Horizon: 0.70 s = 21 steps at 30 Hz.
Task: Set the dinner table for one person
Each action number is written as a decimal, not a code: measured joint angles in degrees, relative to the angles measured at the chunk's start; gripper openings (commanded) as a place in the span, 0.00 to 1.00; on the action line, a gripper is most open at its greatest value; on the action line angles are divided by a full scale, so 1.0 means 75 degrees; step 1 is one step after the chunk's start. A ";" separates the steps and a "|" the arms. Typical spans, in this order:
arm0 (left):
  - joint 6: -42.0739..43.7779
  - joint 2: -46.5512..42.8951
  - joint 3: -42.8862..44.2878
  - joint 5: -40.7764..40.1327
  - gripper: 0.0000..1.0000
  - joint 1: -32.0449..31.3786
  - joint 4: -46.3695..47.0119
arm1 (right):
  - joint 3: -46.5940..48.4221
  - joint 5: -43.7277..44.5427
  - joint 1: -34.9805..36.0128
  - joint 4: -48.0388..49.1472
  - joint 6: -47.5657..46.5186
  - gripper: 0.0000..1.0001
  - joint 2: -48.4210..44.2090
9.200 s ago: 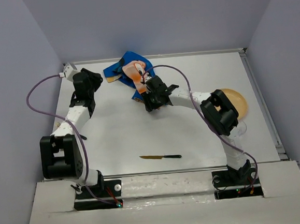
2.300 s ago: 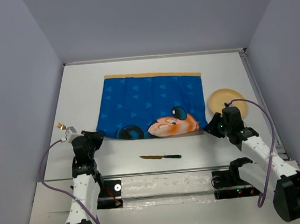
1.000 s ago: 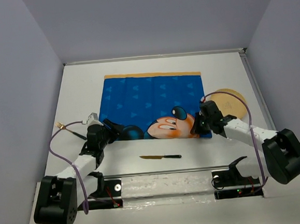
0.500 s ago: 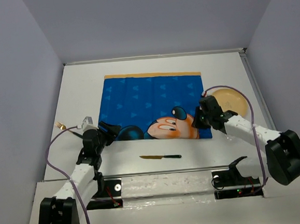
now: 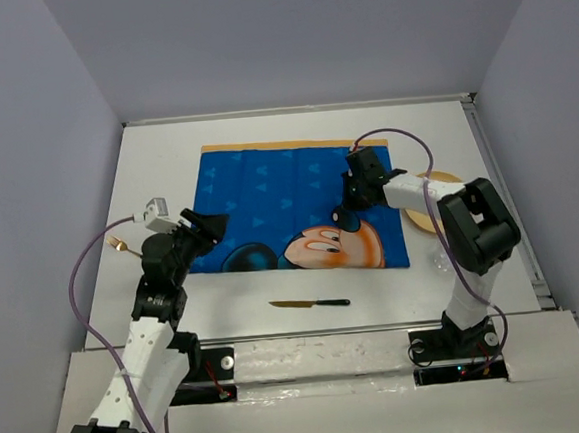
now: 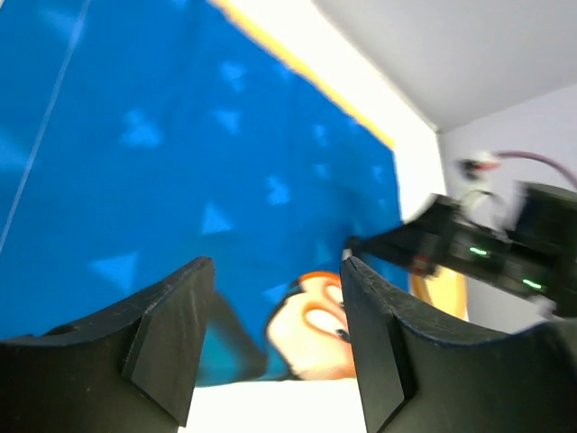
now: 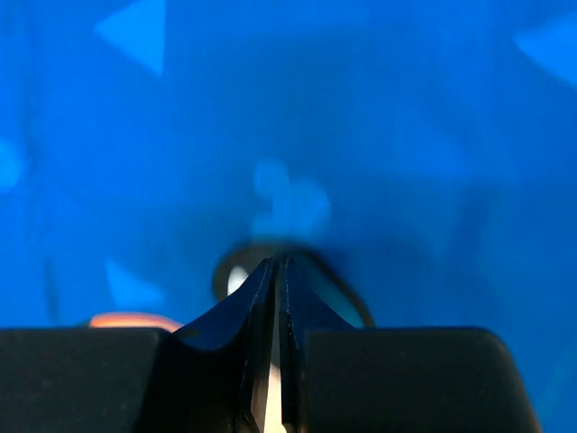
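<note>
Top external view: the dinner table, a large flat plain white rectangular tabletop, fills the floor of a grey-walled enclosure and runs from the arms' bases to the back wall. Spread flat across its middle lies a blue rectangular cloth placemat printed with small paler shapes and a big Mickey Mouse face near its front edge, with a thin tan strip along its far edge. Just beside the mat's right edge sits a round tan plate, mostly covered by the right arm; I cannot tell whether plate and cloth touch. On bare table in front of the mat, apart from it and parallel to its near edge, lies a knife with a gold-coloured blade and a black handle, handle pointing right.

The right gripper reaches over the mat's right half, its tip above the mouse's black ear. Its wrist camera shows the two black fingers pressed together with only a hairline slit at the gripper, nothing visible between them, and blue cloth below; contact with the cloth cannot be judged.

The left gripper hangs at the mat's left edge. Its wrist view shows the gripper spread wide and empty, looking across the mat.
</note>
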 measured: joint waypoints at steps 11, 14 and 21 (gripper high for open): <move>0.1856 0.0012 0.2646 0.0589 0.85 -0.0102 -0.1262 | 0.2104 0.0003 -0.0058 0.0227 -0.0306 0.09 0.1953; 0.2396 0.0032 0.2844 0.0484 0.85 -0.0102 -0.1472 | 0.2366 0.0006 -0.0087 0.0236 -0.0341 0.09 0.2136; 0.2850 0.0192 0.2844 0.0306 0.86 -0.0102 -0.1900 | 0.2661 0.0172 -0.0119 0.0082 -0.0580 0.21 0.2116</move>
